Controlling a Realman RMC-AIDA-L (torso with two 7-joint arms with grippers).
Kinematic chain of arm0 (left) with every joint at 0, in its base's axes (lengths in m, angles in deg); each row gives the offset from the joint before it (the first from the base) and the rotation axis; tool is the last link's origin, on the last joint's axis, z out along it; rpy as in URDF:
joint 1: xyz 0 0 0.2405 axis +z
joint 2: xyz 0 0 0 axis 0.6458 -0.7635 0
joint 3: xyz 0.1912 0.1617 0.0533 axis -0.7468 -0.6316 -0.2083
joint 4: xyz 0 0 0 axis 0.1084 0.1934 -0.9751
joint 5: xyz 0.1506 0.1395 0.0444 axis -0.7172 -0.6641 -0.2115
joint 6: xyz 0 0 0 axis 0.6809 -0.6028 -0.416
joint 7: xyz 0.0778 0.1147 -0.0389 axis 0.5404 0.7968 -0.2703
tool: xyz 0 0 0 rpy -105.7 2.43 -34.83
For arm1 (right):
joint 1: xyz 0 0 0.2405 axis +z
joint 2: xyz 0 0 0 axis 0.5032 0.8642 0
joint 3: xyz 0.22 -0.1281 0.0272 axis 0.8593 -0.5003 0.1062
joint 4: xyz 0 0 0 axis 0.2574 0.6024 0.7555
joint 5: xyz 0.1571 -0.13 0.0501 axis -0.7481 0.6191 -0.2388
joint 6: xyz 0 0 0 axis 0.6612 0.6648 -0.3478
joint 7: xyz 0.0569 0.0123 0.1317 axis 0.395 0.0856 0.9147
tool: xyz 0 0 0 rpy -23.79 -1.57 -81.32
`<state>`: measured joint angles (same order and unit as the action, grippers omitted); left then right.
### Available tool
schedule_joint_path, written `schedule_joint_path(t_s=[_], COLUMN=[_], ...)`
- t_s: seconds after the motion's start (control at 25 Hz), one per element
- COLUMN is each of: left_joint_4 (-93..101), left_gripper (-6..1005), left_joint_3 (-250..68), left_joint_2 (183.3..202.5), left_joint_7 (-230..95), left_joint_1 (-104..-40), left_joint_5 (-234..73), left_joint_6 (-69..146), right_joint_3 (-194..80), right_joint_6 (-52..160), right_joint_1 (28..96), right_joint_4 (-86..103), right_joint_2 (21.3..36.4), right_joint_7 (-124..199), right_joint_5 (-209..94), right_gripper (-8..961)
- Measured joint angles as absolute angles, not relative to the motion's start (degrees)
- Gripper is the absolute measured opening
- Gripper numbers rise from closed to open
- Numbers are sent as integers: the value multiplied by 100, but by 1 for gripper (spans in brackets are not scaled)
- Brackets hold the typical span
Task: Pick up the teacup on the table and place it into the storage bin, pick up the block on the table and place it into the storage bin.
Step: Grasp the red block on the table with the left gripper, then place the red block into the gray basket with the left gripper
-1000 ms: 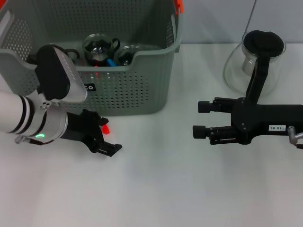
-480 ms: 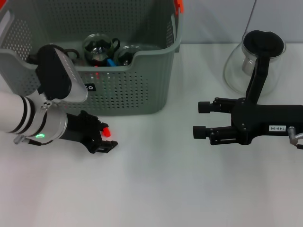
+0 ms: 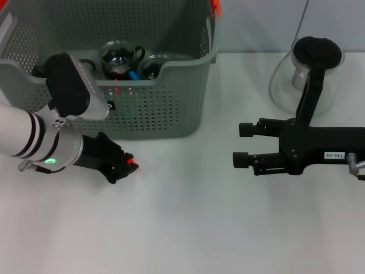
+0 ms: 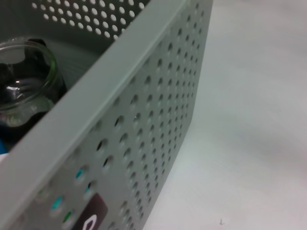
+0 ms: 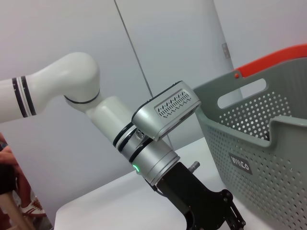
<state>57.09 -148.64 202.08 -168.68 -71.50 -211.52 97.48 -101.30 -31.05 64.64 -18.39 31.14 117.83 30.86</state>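
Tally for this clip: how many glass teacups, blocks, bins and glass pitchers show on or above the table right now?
Glass teacups, inside the storage bin: 2
Blocks, red, at the left gripper: 1
Storage bins: 1
Glass pitchers, behind the right gripper: 1
Total: 5

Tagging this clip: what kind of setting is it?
Probably a lab or test bench, not a home: a plain white table, a bare pale wall, and a storage bin holding glass teacups, with a glass pot beside it.
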Motion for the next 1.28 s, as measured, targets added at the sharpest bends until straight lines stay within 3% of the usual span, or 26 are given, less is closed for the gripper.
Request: schedule_joint_path(t_s=[0.12,0.32,0.56,0.72,1.0,1.28], left_joint_4=[5743,6181,7089,7132,7011,6654], left_gripper=[188,189,191,192,194,197], left_joint_3=[-14924,-14921,-14030,-12778,-11318,-11752], left_joint_2=[20208,20219,20174,19986,19266,19221], left_joint_7=[-16916,-17058,-17456,-17764,-18451,-18605], left_joint_1=[-7152,-7052,-7055,-7401,-8028,-8167], left_joint_5=[-21195,-21129,-20421,-19778,-18910,-19225], left_joint_6=[9753,10271,12451,13737,13382,11115], right_joint_3=[-10130,-10130,-10130,-10130,-10138,-10142], right_joint_6=[-3111,-3121,-3128,-3147,-3164,-3178], right_joint_1=[6457,6441,6431,6433,6432,6442], right_joint_4=[-1843,-1850,-1862,-1849,-1841,-1842], right_joint_2=[3114,3114,3114,3114,3115,3149], right_joint_7=[11780,11777,11764,11707,11695,11672], right_joint_5=[3086,3086,3085,3085,3101,3108], right_gripper=[912,911,912,912,913,913])
